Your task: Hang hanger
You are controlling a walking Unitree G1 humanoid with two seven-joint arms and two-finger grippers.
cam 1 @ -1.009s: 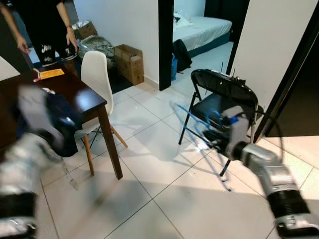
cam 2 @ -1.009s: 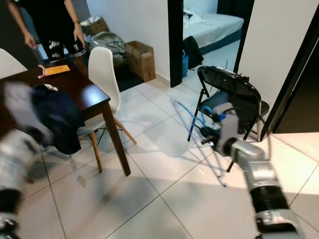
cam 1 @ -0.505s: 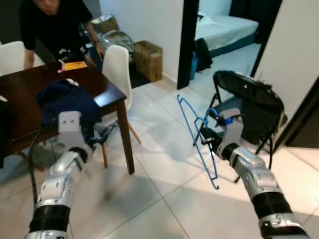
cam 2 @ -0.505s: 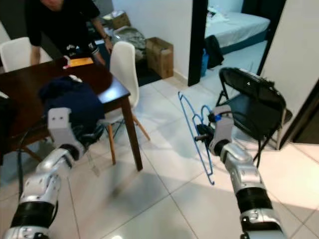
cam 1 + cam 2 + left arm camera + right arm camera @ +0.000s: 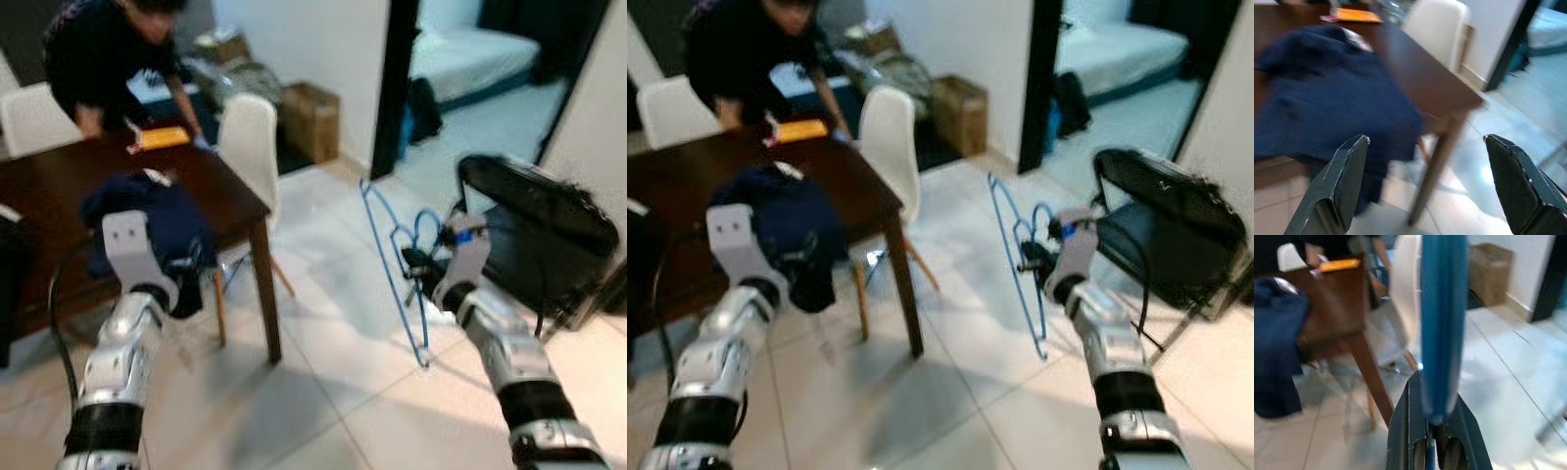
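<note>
Fingers of my right gripper (image 5: 411,262) pinch the blue wire hanger (image 5: 394,257), held upright over the tiled floor (image 5: 323,392) beside a black folding chair (image 5: 549,220). My left gripper (image 5: 1437,188) stands spread before the navy garment (image 5: 1317,98) on the table (image 5: 235,186).

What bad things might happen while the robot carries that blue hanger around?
The right gripper pinches the blue hanger by one thin wire, so it might swing or slip out. It hangs low beside the black folding chair and could snag there. The left gripper, jaws open, hovers near the dark garment draped over the table edge and might drag it off.
</note>
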